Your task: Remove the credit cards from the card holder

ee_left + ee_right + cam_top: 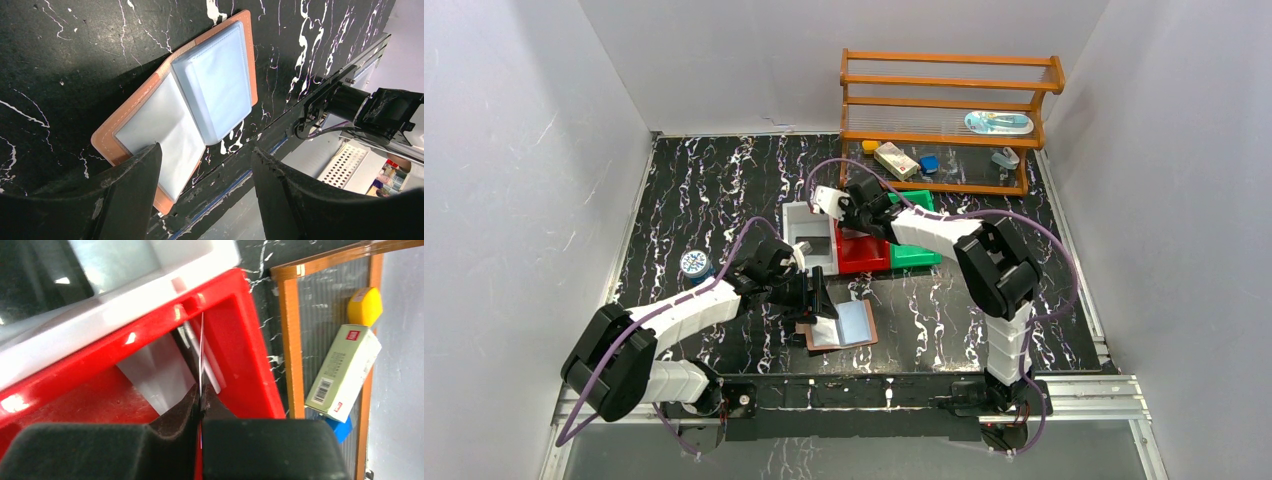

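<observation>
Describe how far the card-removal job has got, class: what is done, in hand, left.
Done: one pale card lies in the red bin. In hand: the right tool pinches a second card edge-on over that bin. Left: the open left tool hovers over the open card holder; remaining cards cannot be told.

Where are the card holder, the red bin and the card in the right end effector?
card holder (220, 85), left wrist view, blue sleeves.
red bin (252, 350), right wrist view, side wall.
credit card (201, 355), right wrist view, thin edge.

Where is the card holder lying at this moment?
Top view: the card holder lies open on the table near its front edge, about the middle, under the open left gripper, on the near side of the white bin and the red bin.
</observation>
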`<state>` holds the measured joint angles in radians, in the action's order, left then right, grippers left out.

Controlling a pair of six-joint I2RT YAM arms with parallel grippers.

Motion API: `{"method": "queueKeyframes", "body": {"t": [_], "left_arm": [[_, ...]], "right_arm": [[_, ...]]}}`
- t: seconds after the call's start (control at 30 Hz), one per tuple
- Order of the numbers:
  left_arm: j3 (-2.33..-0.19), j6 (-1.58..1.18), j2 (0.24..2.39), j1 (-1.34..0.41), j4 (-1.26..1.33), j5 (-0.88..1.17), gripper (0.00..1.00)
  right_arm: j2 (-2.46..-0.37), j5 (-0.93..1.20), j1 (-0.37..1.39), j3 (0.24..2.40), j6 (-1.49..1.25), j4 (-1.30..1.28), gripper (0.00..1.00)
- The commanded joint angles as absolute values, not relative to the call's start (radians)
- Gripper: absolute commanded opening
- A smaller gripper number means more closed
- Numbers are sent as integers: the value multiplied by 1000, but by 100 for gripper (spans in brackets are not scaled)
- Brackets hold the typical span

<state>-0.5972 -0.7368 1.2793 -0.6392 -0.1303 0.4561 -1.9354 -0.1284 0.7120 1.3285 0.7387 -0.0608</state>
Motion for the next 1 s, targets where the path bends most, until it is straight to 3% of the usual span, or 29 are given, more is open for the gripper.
{"method": "queueKeyframes", "body": {"t": [0.0, 0.17, 0.3, 0.6, 0.77, 0.97], "left_arm": [[-595, -741, 1245, -643, -133, 476, 64], [-594, -743, 1245, -643, -133, 474, 64], [-604, -741, 1253, -644, -133, 481, 64], [-608, -742, 1254, -643, -135, 486, 64], [-608, -740, 1256, -643, -135, 496, 64], [-612, -743, 1246, -643, -133, 500, 64]], "right_arm": [[-1966, -164, 716, 1367, 800, -50, 11], [-1974, -166, 729, 1370, 801, -73, 15], [-1968, -146, 732, 1375, 766, -91, 32], [-1901, -101, 732, 1368, 679, -88, 49], [-1846, -104, 729, 1353, 641, -62, 52], [-1673, -159, 730, 1333, 353, -53, 55]]}}
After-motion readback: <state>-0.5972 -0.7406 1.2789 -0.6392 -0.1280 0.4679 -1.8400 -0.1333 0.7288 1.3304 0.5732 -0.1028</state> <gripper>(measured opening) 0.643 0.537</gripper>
